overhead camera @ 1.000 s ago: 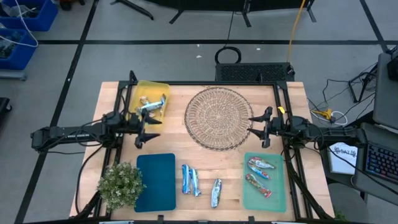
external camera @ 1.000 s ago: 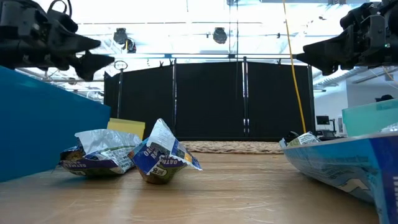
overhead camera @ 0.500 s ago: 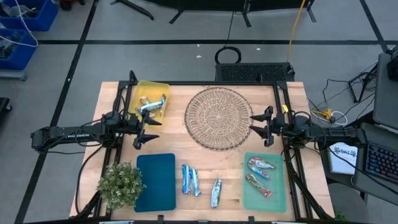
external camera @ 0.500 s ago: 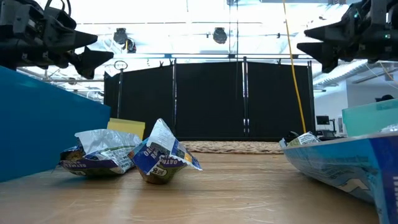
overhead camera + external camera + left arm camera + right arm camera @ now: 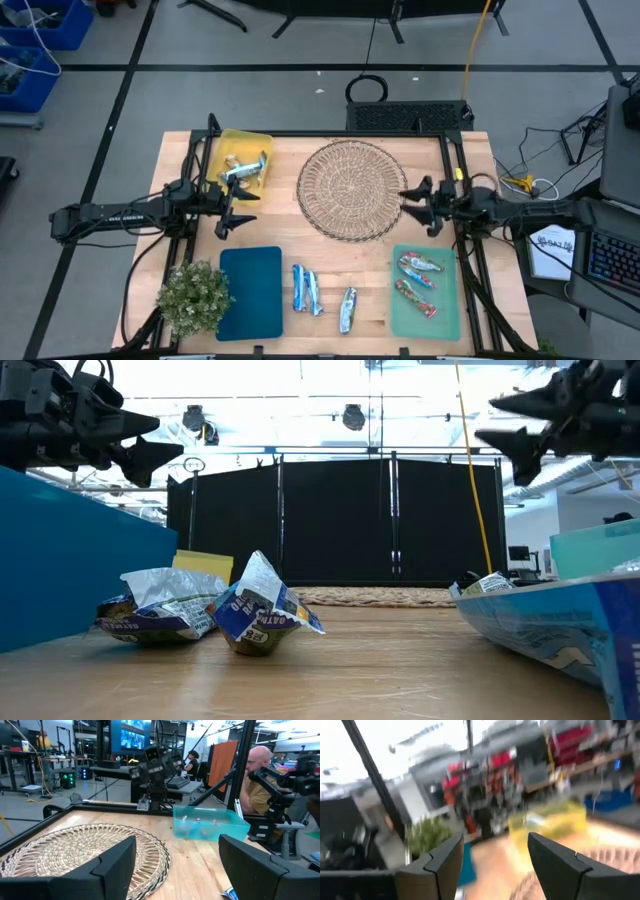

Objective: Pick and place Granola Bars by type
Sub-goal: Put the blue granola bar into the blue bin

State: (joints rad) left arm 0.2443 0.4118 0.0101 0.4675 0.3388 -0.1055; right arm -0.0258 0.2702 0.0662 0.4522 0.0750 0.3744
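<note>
Writing: crumpled wrappers in the low view carry print, but only scraps show on the blue one (image 5: 262,622) — nothing I can read for sure.
Left gripper (image 5: 232,208): hangs above the wood just in front of the yellow bin (image 5: 240,143), fingers spread wide and holding nothing.
Yellow bin: two or three granola bars (image 5: 244,169) lie in it, silver and blue.
Plant (image 5: 193,296): small leafy bush at the near left corner, beside the teal bin (image 5: 250,290), which is empty.
Loose bars: a blue pair (image 5: 305,288) rests on the wood just right of the teal bin, and a single one (image 5: 347,309) lies a little further right.
Basket (image 5: 351,189): round, woven, flat, in the middle of the far half of the table.
Right gripper (image 5: 418,204): floats at the basket's right rim, fingers parted, nothing between them.
Green bin (image 5: 448,305): near right corner, with three bars in silver, blue and red (image 5: 418,281).
Surface: pale wooden table top (image 5: 370,265) in a black frame.
Room: grey floor with black tape lines; blue bins at far left; desks, screens and a seated person (image 5: 256,785) beyond the table — a black curtain wall shows in the low view.
</note>
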